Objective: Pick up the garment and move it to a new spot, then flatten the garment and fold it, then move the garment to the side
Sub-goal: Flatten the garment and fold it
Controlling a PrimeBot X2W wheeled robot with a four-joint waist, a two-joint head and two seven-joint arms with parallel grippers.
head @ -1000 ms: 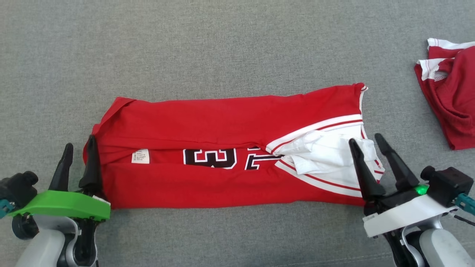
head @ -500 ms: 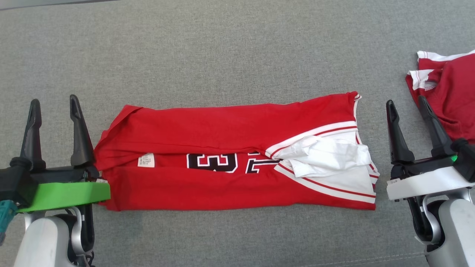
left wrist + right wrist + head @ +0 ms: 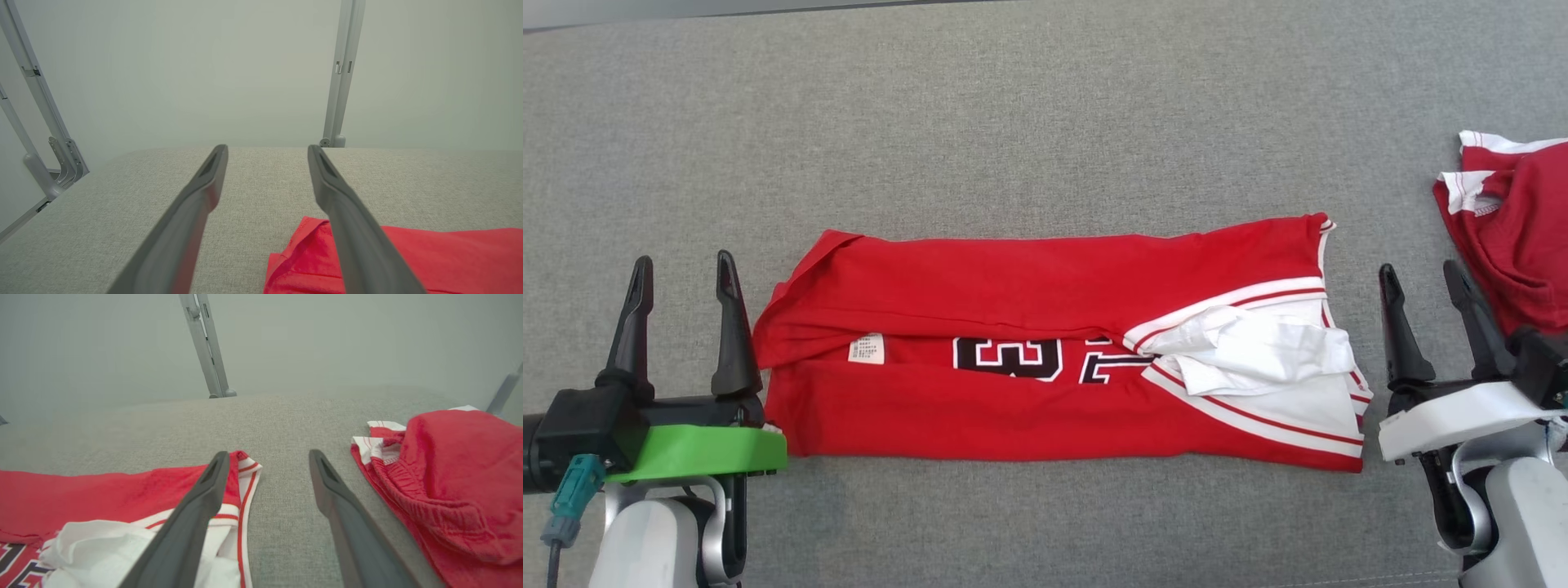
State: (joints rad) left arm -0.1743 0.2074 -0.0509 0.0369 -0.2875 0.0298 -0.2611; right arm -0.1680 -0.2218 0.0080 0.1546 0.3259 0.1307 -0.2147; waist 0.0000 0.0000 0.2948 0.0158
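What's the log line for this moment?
red jersey: folded lengthwise on grey fabric surface | left gripper: open, empty | right gripper: open, empty | red-and-white garment: crumpled, right

Garment (image 3: 1029,408): red knit cloth, matt, soft creases; striped trim of the same cloth; white inner cloth thinner, crumpled.
Numerals (image 3: 1009,359): flat print, matt.
Desk (image 3: 1013,147): grey woven cover, matt, coarse weave.
Second garment (image 3: 1519,237): like red cloth, with a gathered, ribbed band.
Fingers (image 3: 731,327): dark, matt, smooth, plastic by the look.
Left wrist cover (image 3: 698,449): green plastic, smooth.
Posts (image 3: 342,73): pale grey metal, satin finish.
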